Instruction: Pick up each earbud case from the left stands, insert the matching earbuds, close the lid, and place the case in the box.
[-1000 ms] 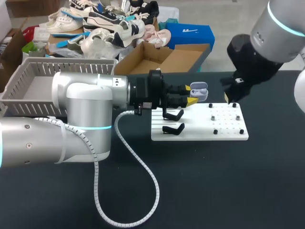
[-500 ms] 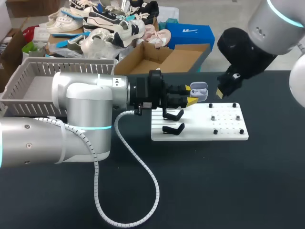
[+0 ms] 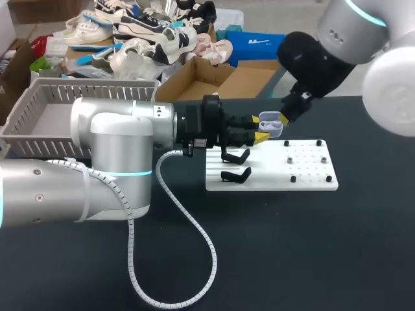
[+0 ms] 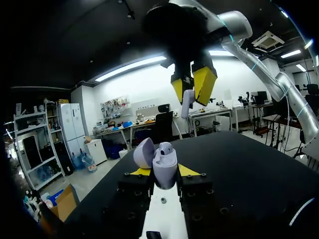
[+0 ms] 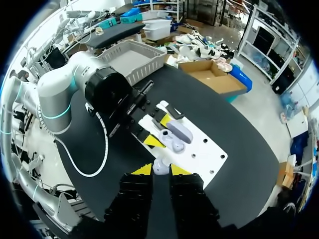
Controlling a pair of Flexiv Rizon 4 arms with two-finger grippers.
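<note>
My left gripper (image 3: 260,129) (image 4: 164,172) is shut on a lavender earbud case (image 3: 272,123) (image 4: 165,165), held above the white board (image 3: 272,170) with its lid (image 4: 144,152) open. One white earbud (image 4: 166,148) sits in the case. My right gripper (image 3: 285,118) (image 4: 193,85) (image 5: 160,171) hangs just above and behind the case, shut on a second white earbud (image 4: 187,102) (image 5: 160,167). In the right wrist view the open case (image 5: 175,138) lies straight ahead of the right gripper's fingers. Two black stands (image 3: 235,164) are on the board's left end.
An open cardboard box (image 3: 220,79) stands behind the board. A grey plastic basket (image 3: 45,110) is at the back left. Small black pegs (image 3: 311,162) dot the board's right half. A white cable (image 3: 188,246) loops from my left arm across the black table.
My right arm has risen from the board's right end and swung left, carrying the earbud to just above the open case. The left arm and the case have not moved.
</note>
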